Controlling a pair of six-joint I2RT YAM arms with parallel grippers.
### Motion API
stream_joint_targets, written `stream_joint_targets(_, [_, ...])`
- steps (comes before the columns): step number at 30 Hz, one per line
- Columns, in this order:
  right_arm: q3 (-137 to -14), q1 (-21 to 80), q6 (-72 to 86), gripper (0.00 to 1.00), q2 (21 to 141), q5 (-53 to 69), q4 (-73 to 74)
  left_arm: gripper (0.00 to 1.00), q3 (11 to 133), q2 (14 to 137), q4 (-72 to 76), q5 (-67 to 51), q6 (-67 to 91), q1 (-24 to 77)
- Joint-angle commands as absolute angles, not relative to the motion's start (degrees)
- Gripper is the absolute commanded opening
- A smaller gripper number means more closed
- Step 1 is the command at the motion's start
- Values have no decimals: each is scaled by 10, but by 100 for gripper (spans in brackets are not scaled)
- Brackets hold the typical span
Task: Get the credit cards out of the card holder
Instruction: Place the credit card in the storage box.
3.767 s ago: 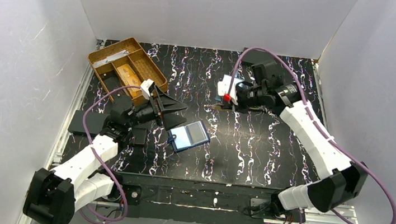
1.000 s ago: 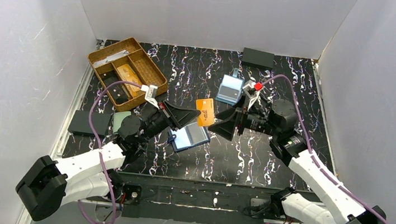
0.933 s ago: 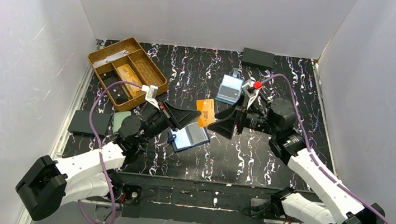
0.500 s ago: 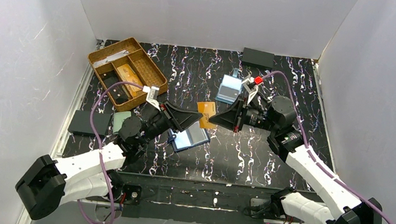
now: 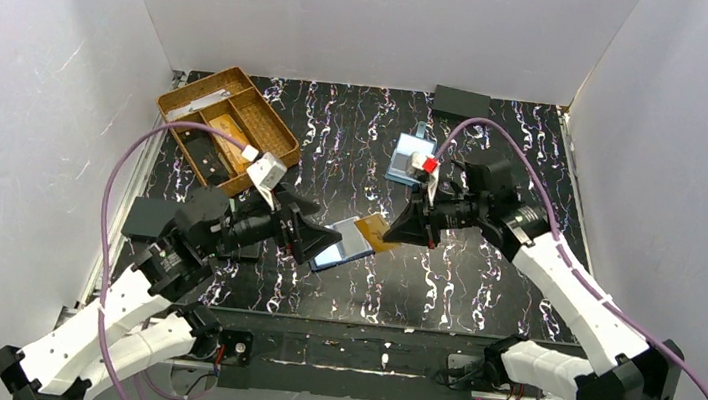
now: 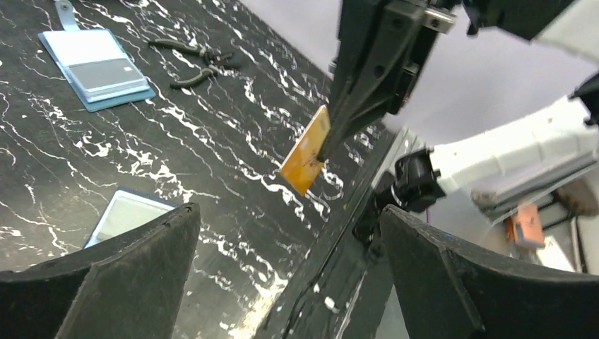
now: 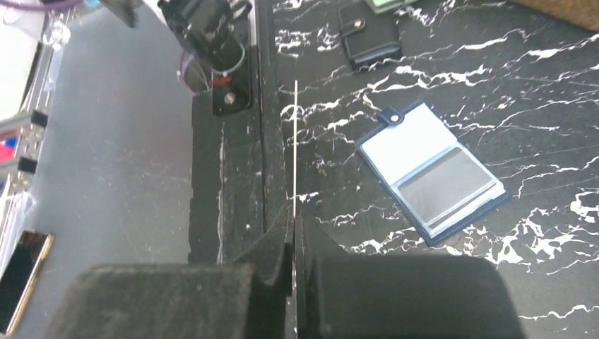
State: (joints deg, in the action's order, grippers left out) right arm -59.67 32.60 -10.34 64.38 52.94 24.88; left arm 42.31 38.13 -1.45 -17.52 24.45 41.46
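The card holder (image 5: 345, 246) lies open on the black marbled table, its light blue slots facing up; it also shows in the right wrist view (image 7: 431, 169) and partly in the left wrist view (image 6: 127, 215). My right gripper (image 5: 394, 231) is shut on one orange credit card (image 5: 373, 234), held on edge just right of the holder. The left wrist view shows that card (image 6: 306, 151) hanging from the right fingers (image 6: 353, 113). In the right wrist view the card (image 7: 294, 141) is a thin line edge-on ahead of the right gripper (image 7: 293, 227). My left gripper (image 5: 311, 236) (image 6: 287, 212) stands open and empty, left of the holder.
A wooden compartment tray (image 5: 228, 125) sits at the back left. A light blue clear case (image 5: 410, 158) (image 6: 99, 67) and pliers (image 6: 191, 62) lie behind the right gripper. A black box (image 5: 461, 102) stands at the back. A closed dark wallet (image 7: 367, 39) lies near the left arm.
The orange card passed from the left gripper to the right. The right jaws shut on it, the left jaws opened and drew back left, and the card stayed high above the table.
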Motion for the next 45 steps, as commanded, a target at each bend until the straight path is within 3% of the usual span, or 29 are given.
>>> stream_joint_targets(1, [-689, 323, -353, 1, 693, 534, 495, 98, 509, 458, -200, -261, 138, 411])
stream_joint_targets(7, [-750, 323, -467, 1, 746, 505, 623, 98, 563, 549, -158, -344, 139, 412])
stream_joint_targets(17, [-727, 323, -456, 1, 734, 523, 593, 95, 546, 638, 1, -414, 179, 417])
stream_joint_targets(27, [-719, 315, -416, 1, 736, 555, 566, 60, 554, 703, 28, -442, 184, 431])
stream_joint_targets(32, [-708, 310, -399, 1, 737, 567, 552, 32, 559, 717, 24, -462, 183, 432])
stream_joint_targets(34, [-706, 308, -399, 1, 743, 574, 554, 10, 562, 728, 23, -481, 180, 432])
stream_joint_targets(35, [-703, 307, -395, 4, 743, 575, 550, 2, 566, 733, 16, -488, 176, 432])
stream_joint_targets(36, [-702, 306, -391, 13, 744, 574, 548, 0, 572, 737, -1, -489, 165, 432])
stream_joint_targets(40, [-711, 288, -380, 69, 754, 568, 550, 0, 608, 736, -164, -428, 62, 417])
stream_joint_targets(43, [-723, 260, -393, 92, 769, 553, 566, 0, 623, 719, -255, -418, 2, 360])
stream_joint_targets(45, [-710, 237, -409, 98, 782, 551, 575, 0, 633, 706, -303, -428, -42, 305])
